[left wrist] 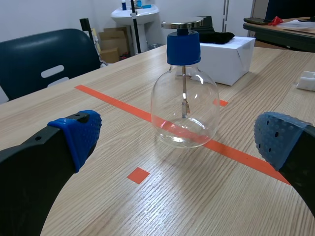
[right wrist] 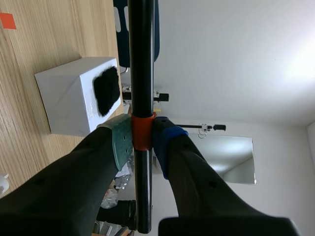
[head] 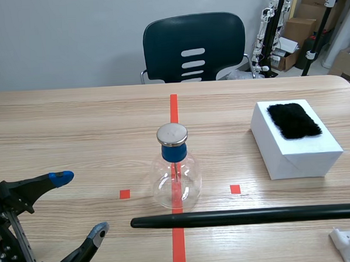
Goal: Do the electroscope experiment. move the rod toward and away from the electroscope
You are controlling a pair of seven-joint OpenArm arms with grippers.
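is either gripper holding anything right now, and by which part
The right gripper holds the black rod, clamped at the orange-red band around it. The left gripper is open and holds nothing.

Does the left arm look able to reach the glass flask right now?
Probably yes. The left gripper is open, the flask stands straight ahead of it, and its wrist view shows nothing between them; the rod lies off to the side.

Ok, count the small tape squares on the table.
2: the left square and the right square, flanking the electroscope. The rod may hide others.
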